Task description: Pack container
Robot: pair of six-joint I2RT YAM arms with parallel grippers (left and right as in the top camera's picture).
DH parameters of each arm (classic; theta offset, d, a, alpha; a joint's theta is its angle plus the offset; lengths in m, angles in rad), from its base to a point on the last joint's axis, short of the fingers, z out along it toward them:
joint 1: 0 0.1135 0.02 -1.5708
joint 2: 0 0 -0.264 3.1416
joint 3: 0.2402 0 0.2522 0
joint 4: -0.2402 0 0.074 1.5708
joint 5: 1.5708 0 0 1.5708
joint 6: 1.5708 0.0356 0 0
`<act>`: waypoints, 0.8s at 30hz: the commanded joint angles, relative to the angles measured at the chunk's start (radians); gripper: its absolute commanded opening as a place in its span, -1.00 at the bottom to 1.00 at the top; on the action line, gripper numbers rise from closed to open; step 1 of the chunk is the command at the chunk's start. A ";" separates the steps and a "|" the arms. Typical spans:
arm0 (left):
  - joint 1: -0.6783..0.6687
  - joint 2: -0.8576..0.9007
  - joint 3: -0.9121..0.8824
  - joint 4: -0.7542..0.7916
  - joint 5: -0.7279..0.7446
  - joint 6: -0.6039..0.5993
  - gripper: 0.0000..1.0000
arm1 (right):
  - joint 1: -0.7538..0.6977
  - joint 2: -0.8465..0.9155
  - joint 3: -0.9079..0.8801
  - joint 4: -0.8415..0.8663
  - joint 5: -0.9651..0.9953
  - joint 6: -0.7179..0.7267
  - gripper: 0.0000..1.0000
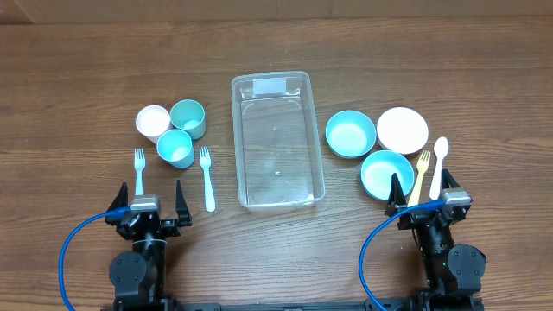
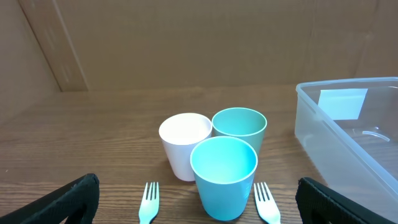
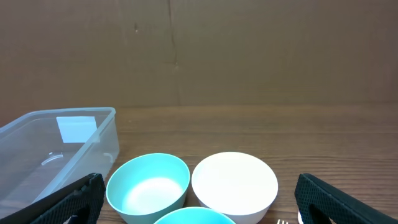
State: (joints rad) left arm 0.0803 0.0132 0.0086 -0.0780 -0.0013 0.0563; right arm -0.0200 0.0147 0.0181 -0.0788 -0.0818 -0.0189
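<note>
Left gripper (image 1: 150, 192) and right gripper (image 1: 422, 188) are at the near table edge, jaws spread wide, nothing held. Just ahead of my left is the nearest teal cup (image 1: 174, 147); just ahead of my right is the nearest teal bowl (image 1: 386, 173). The container (image 1: 276, 155) lies between the arms, forward-right of my left and forward-left of my right, with neither clearly nearer. Its long axis runs straight away from me, label (image 1: 270, 85) at the far end. It looks empty.
</note>
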 commanded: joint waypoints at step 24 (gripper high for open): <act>-0.002 -0.007 -0.004 0.001 -0.002 0.015 1.00 | -0.005 -0.012 -0.010 0.058 -0.031 0.005 1.00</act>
State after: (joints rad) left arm 0.0803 0.0132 0.0086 -0.0780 -0.0013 0.0563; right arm -0.0200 0.0147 0.0181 -0.0708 -0.0822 -0.0185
